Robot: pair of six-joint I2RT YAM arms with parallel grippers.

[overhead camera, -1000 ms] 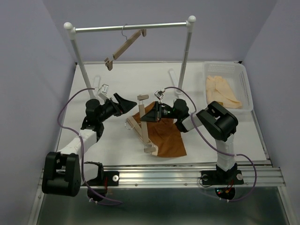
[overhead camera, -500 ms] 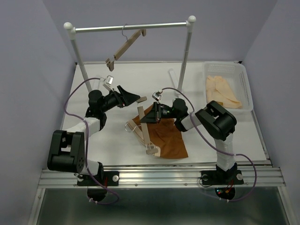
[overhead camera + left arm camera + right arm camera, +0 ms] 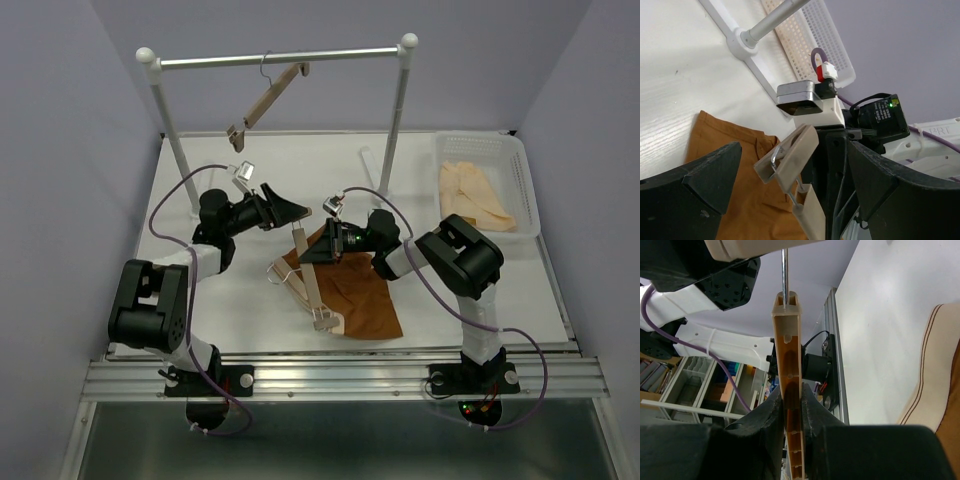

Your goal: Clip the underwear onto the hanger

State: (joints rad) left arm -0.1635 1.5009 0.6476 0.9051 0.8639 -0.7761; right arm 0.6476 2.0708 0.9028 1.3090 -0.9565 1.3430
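Observation:
The hanger [image 3: 308,275] is a light-wood bar held tilted over the table. My right gripper [image 3: 318,250] is shut on its bar, which stands edge-on between the fingers in the right wrist view [image 3: 788,365]. My left gripper [image 3: 288,212] is open, with its jaws on either side of the hanger's far clip [image 3: 787,160] and not touching it. The rust-brown underwear [image 3: 360,295] lies flat on the table under the hanger. It also shows in the left wrist view [image 3: 735,195], and its tan waistband shows in the right wrist view [image 3: 935,370].
A second hanger [image 3: 268,95] hangs on the steel rail [image 3: 280,58] at the back, on white posts [image 3: 397,110]. A white basket [image 3: 528,190] with cream garments [image 3: 475,195] stands at the back right.
My left arm has swung right and forward, bringing its open jaws around the hanger's far clip. My right gripper has kept hold of the hanger bar, nearly still.

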